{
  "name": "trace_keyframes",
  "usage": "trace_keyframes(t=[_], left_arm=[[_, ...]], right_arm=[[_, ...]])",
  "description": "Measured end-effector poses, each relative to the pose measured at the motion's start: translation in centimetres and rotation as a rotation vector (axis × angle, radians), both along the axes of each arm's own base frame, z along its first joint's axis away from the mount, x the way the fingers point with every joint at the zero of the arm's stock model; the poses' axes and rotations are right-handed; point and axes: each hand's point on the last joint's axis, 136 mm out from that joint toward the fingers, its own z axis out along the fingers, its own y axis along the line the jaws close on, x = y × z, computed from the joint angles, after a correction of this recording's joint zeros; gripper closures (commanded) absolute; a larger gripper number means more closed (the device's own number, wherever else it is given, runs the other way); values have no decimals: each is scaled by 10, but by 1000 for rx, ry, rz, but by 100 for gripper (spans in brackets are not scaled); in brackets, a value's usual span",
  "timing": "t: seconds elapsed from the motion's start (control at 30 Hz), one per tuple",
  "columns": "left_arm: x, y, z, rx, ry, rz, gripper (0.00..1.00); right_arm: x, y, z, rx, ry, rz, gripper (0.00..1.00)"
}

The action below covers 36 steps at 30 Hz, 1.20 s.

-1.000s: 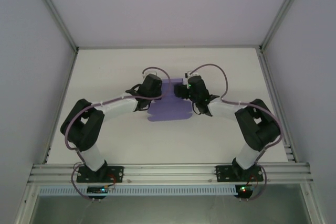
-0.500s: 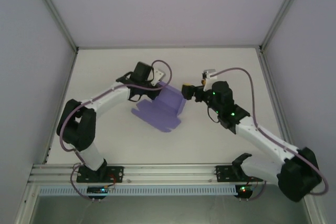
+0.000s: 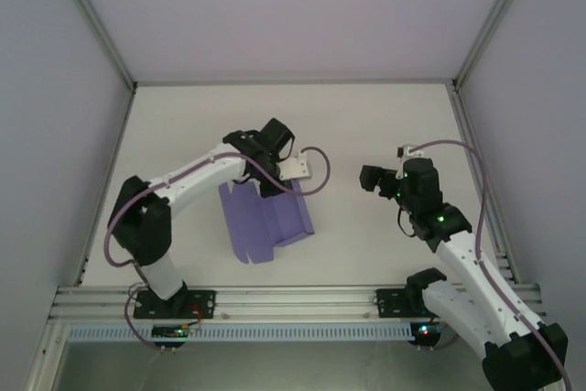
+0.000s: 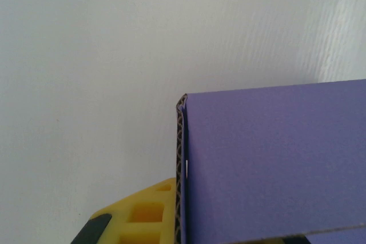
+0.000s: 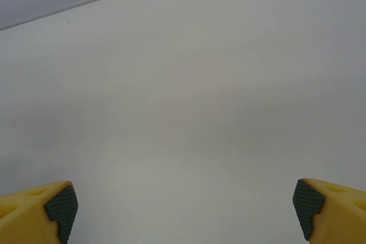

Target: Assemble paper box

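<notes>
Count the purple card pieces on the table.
1: the paper box, left of table centre, far edge clamped in the left pincer; right pincer open, off to its right. Nothing seems hidden.

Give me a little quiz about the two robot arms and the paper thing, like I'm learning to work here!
1. True or false: the right gripper is holding the paper box.
2. Which one is shut on the paper box? A: the left gripper. B: the right gripper. C: both.
3. Fill in: the paper box is coloured ____.

Key: 1 false, its fingers stand open over bare table. 2 A. 3 purple.
</notes>
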Motion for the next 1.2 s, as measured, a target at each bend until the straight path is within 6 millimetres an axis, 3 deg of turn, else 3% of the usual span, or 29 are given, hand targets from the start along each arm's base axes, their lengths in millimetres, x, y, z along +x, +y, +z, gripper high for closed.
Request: trace_keyframes(t=[0.27,0.43,0.63,0.7,0.83,1.03,1.2], left_arm=[[12,-15,-75,270,-61,-6,100],[32,-23,-79,342,-206,11,100],[35,-30,-88,398,-293,-9,100],[36,-31,-88,404,-306,-8,92],[42,-34,-89,391,-328,3,64],[54,-38,-78,346,-358,15,37],[43,-42,-61,289,-323,-31,19]], right_arm=[[0,-2,-7,15,31,-1,1],[0,-2,-18,26,56,1,1],[1,-4,-24,41,62,-15,1],[0,-3,-27,47,65,-14,1],[1,-5,-28,57,70,-21,0],[0,-5,-28,64,72,-18,1],[0,-3,-28,74,72,-5,0]])
